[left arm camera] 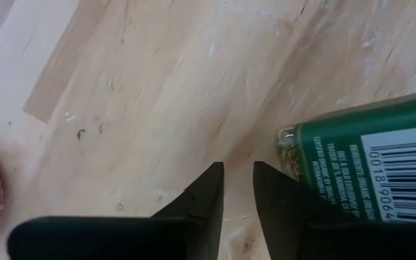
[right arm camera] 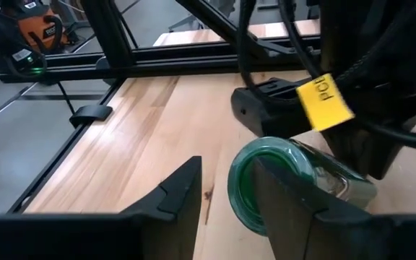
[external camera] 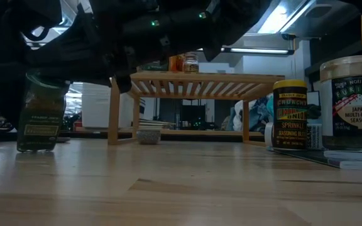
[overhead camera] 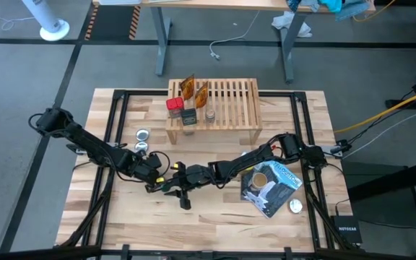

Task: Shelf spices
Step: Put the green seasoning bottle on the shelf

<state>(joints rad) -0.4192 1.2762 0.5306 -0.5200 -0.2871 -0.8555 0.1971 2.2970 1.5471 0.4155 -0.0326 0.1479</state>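
Observation:
A glass spice jar with a green label [external camera: 39, 116] stands on the tabletop left of the middle, leaning a little; its green cap [right arm camera: 266, 184] faces my right gripper. My left gripper [left arm camera: 238, 189] is low beside the jar's bottom [left arm camera: 289, 144], a narrow gap between its fingers and nothing in it. My right gripper [right arm camera: 226, 191] reaches in level from the table's right, open, with the cap partly in front of the gap and partly behind one finger [right arm camera: 287, 209]. In the high view both grippers meet at the jar [overhead camera: 167, 180]. The shelf [overhead camera: 215, 108] stands at the far middle. My left gripper has the outer side of one finger [left arm camera: 284, 209] right next to the jar's lower side [left arm camera: 316, 180]; whether they touch, I cannot tell. My right gripper has one finger overlapping the cap's rim [right arm camera: 248, 180]; the other finger stands clear of it, and whether the first touches does not show.
On the shelf stand a red-capped jar [overhead camera: 173, 105], a dark tin [overhead camera: 188, 117], another jar [overhead camera: 209, 114] and orange packets [overhead camera: 188, 87]. Silver discs [overhead camera: 143, 135] lie at the left. A glossy magazine [overhead camera: 269, 188] lies at the right, with two jars [external camera: 290, 113] [external camera: 357, 100] by it.

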